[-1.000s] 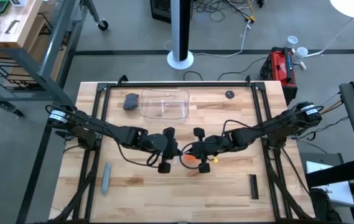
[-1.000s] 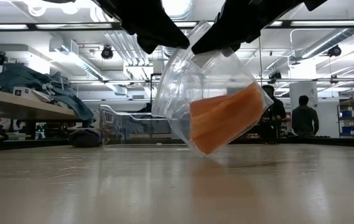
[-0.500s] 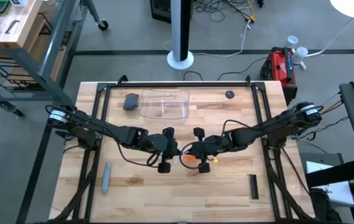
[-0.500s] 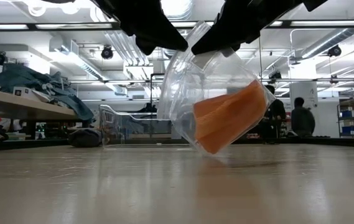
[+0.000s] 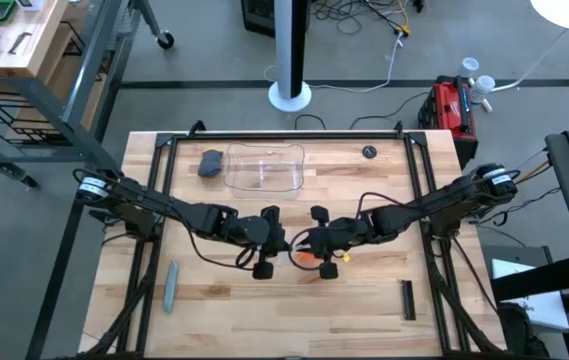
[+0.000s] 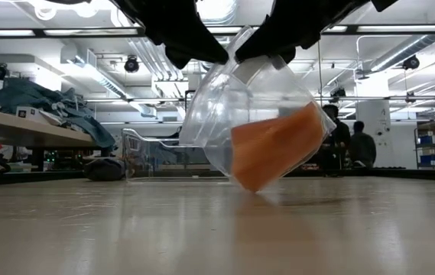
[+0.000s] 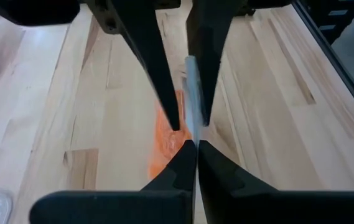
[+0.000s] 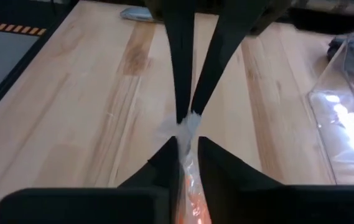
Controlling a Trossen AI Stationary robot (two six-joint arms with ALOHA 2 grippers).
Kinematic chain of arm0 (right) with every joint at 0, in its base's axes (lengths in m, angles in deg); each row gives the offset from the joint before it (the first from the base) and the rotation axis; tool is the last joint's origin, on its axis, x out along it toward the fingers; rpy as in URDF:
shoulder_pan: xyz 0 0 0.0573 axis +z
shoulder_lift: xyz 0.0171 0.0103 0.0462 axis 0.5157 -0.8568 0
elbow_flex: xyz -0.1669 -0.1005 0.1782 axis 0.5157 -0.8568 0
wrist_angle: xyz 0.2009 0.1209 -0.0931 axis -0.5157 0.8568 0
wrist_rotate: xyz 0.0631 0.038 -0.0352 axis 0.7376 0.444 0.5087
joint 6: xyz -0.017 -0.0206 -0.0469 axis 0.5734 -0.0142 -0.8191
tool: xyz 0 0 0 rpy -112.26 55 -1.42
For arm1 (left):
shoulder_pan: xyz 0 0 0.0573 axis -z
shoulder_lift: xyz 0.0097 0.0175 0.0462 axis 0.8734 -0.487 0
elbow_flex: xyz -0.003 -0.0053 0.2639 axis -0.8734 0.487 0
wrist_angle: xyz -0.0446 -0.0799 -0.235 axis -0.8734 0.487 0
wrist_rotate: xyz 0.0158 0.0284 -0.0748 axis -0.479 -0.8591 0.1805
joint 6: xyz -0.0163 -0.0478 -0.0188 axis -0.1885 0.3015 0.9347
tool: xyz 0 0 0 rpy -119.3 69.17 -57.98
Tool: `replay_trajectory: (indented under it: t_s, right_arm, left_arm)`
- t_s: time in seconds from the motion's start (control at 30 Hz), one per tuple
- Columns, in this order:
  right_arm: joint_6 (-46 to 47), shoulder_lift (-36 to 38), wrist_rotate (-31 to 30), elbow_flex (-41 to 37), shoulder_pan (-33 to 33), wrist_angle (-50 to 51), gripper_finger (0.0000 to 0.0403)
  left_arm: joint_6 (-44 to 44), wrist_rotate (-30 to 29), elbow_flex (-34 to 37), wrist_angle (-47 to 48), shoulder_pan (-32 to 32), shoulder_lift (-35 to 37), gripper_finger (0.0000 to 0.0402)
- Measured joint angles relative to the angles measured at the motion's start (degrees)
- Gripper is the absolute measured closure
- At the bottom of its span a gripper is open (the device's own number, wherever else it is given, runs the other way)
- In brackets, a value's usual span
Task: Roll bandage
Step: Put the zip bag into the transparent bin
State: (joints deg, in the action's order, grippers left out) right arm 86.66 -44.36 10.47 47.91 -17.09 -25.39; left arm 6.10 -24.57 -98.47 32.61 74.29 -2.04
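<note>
The orange bandage (image 6: pixel 278 145) lies inside a clear plastic wrapper (image 6: pixel 225 114), which hangs tilted between my two grippers over the middle of the table. The bandage also shows in the high view (image 5: pixel 307 255) and in the left wrist view (image 7: pixel 164 146). My left gripper (image 5: pixel 282 243) and my right gripper (image 5: pixel 310 243) face each other tip to tip, and only the left is shut on the wrapper's top. In the low view the left gripper (image 6: pixel 202 50) is on the left and the right gripper (image 6: pixel 274 50) on the right. My left gripper pinches the wrapper's upper edge (image 7: pixel 193 134) between its two fingertips, coming slanting down from the table's left. The wrapper hangs below it with the bandage in its lower part, seemingly clear of the table. My right gripper has opened a little around the gathered top of the wrapper (image 8: pixel 187 140), coming slanting down from the table's right, right against the left fingertips. The wrapper hangs below, tilted.
A clear plastic tray (image 5: pixel 264 168) and a grey lump (image 5: pixel 210 162) sit at the far side. A grey stick (image 5: pixel 170 285) lies near left, a black strip (image 5: pixel 408 299) near right, a small dark disc (image 5: pixel 368 152) far right. People stand in the room beyond (image 6: pixel 370 141).
The wrapper with the bandage has swung a little toward the table's right and back again below the grippers. Both grippers have kept their place; the left has kept its hold, and the right has begun to open.
</note>
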Motion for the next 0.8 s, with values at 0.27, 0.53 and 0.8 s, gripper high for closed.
replay_trajectory:
  t_s: [0.27, 0.53, 0.8]
  right_arm:
    - [-0.45, 0.00, -0.02, 0.72, -0.28, 1.64, 0.0317]
    - [-1.66, 0.00, 0.48, 0.74, -0.39, 2.75, 0.0396]
    - [-1.21, 0.00, 0.42, 0.07, -0.39, 4.11, 0.0402]
  left_arm:
    - [0.14, 1.13, 0.00, -0.06, -0.02, 0.00, 0.0401]
    - [1.59, 1.13, 0.00, -0.41, -0.02, 0.08, 0.0398]
    - [2.07, -1.78, -0.11, -0.37, -0.02, 2.11, 0.0375]
